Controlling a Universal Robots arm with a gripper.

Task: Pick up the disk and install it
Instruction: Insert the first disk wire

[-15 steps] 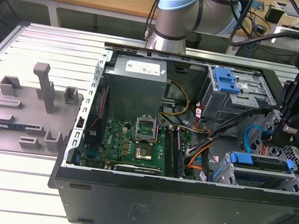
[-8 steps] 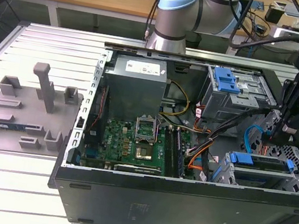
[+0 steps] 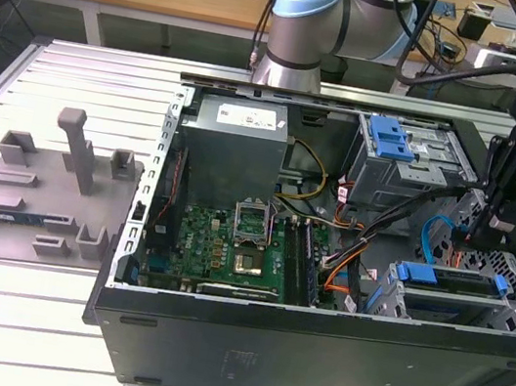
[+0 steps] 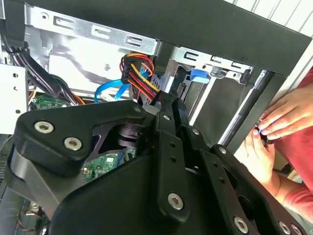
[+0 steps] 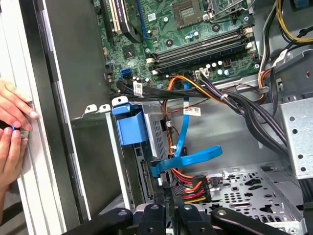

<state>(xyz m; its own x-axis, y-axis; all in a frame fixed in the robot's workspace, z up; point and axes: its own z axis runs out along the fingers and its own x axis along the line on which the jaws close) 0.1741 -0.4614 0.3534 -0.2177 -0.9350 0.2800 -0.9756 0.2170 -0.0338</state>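
Note:
The disk [image 3: 449, 281] lies in the drive bay at the front corner of the open computer case [image 3: 310, 355], on the exterior view's right, its blue rail frame uppermost. In the first wrist view its blue rail end [image 5: 130, 125] sticks out of the bay. My gripper [image 3: 482, 234] hangs inside the case just behind the disk, fingers pointing down and shut. In both wrist views the fingertips [image 5: 168, 196] [image 4: 166, 100] meet right at a connector with red, yellow and black wires [image 5: 193, 187] [image 4: 139, 73] and a blue flat cable [image 5: 183, 159]. They pinch it.
A grey fixture tray with upright posts [image 3: 39, 196] lies on the table at the exterior view's left. A blue latch on a grey metal cage [image 3: 391, 136] sits at the case's back. The motherboard [image 3: 240, 240] and cable bundles fill the middle. A person's hands [image 5: 12, 127] [image 4: 271, 129] hold a small thing beyond the case.

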